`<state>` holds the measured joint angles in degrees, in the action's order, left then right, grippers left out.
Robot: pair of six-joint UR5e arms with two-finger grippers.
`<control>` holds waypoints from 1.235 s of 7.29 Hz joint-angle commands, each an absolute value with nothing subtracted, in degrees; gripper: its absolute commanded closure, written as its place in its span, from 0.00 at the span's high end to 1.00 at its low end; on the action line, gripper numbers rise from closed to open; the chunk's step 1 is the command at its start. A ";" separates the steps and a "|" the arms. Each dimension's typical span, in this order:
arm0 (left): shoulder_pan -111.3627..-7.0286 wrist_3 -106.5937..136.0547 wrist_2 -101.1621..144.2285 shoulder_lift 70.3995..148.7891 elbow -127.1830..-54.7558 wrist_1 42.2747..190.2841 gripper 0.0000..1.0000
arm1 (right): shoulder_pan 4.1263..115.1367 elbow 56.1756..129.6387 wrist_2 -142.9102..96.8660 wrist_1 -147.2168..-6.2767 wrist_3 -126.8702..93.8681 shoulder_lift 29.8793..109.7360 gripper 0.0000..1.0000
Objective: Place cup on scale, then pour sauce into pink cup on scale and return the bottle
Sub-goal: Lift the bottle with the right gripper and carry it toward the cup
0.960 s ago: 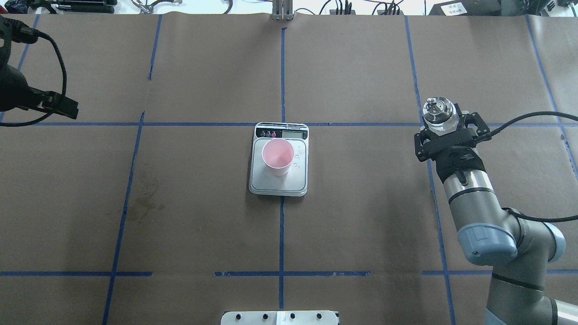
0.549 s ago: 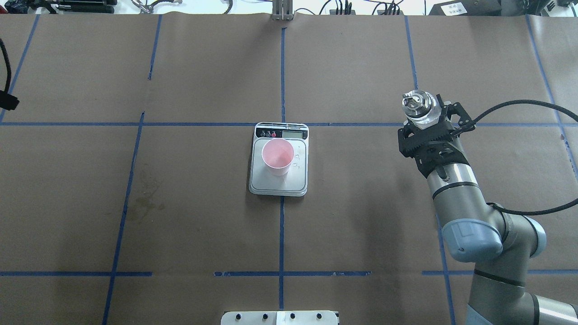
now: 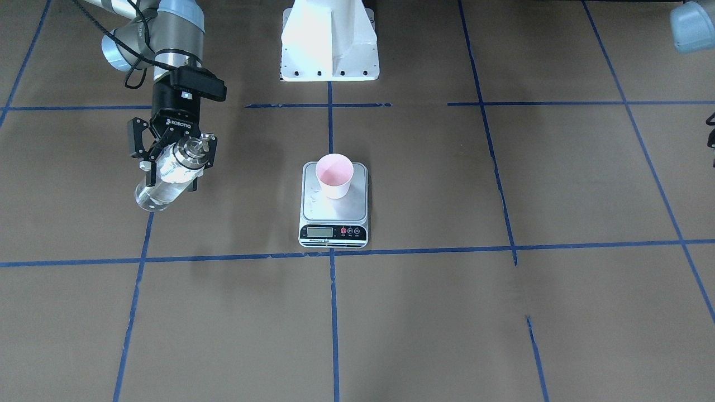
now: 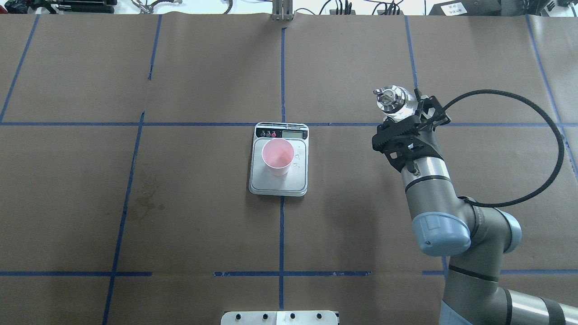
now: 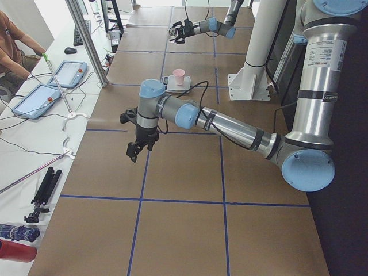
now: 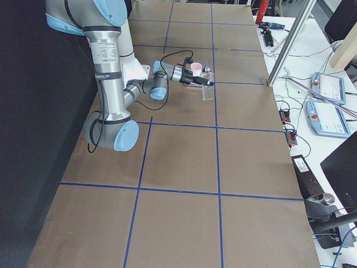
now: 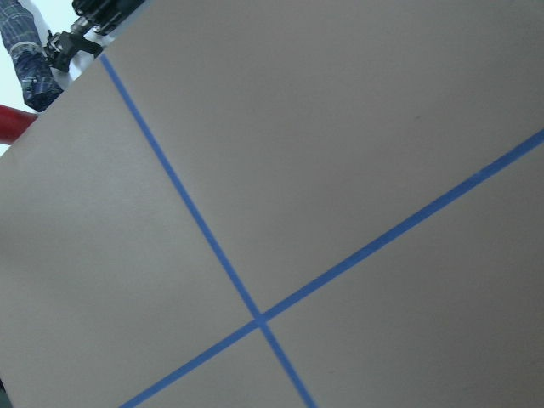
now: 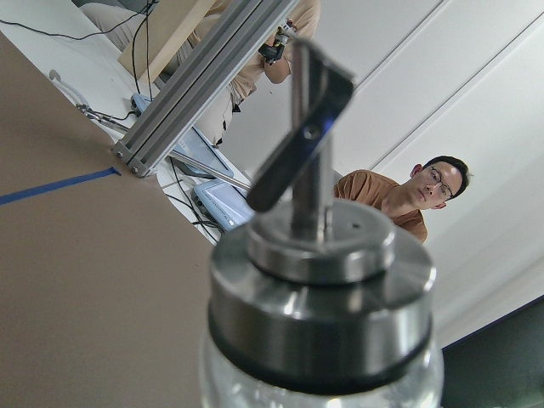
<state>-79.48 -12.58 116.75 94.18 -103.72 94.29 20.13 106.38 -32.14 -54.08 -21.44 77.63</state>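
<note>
Carrying the bottle [image 4: 393, 102] is the step in hand, as I judge it. The cup [image 4: 277, 155] already stands on the scale [image 4: 299, 181], near the middle of the platform. That leaves the pour and the return.

The right claw [image 4: 406, 116] is closed around the bottle's glass body just below the metal collar. It holds the bottle roughly upright, well apart from the scale on the robot's right. The front-facing view shows the same grip [image 3: 170, 163], with the clear body [image 3: 159, 190] hanging below the fingers. Its base is clear of the surface [image 4: 203, 216]. The spout looks turned toward the scale.

A few small drops [image 4: 296, 160] lie on the platform just beside the cup. I cannot tell whether there is any liquid in the cup.

The left claw [image 5: 135, 150] hangs over bare surface, far from the scale on the robot's left. It shows only in the side view, with its fingers open.

The next move calls for bringing the spout above the cup's mouth and clear of its rim. The bottle should then be tipped slowly, since the cup is narrow and light. A bump could shift it on the scale, and a fast tilt could send the stream onto the platform.
</note>
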 commanded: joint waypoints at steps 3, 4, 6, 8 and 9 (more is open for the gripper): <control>-84.19 -17.12 121.62 93.88 -96.95 99.30 1.00 | 16.80 95.99 -26.29 -56.16 -21.62 68.48 0.00; -85.85 -17.40 122.42 93.78 -95.29 100.45 1.00 | 16.44 93.89 -25.67 -56.16 -21.62 66.55 0.00; -88.66 -17.58 122.61 93.78 -91.78 103.00 1.00 | 15.91 92.55 -24.88 -57.64 -21.19 65.74 0.00; -88.86 -17.58 123.57 93.87 -90.36 103.71 1.00 | 14.16 92.11 -22.25 -60.62 -21.09 64.95 0.00; -88.86 -17.23 123.57 93.78 -89.39 103.80 1.00 | 13.54 92.11 -21.28 -62.04 -21.01 64.86 0.00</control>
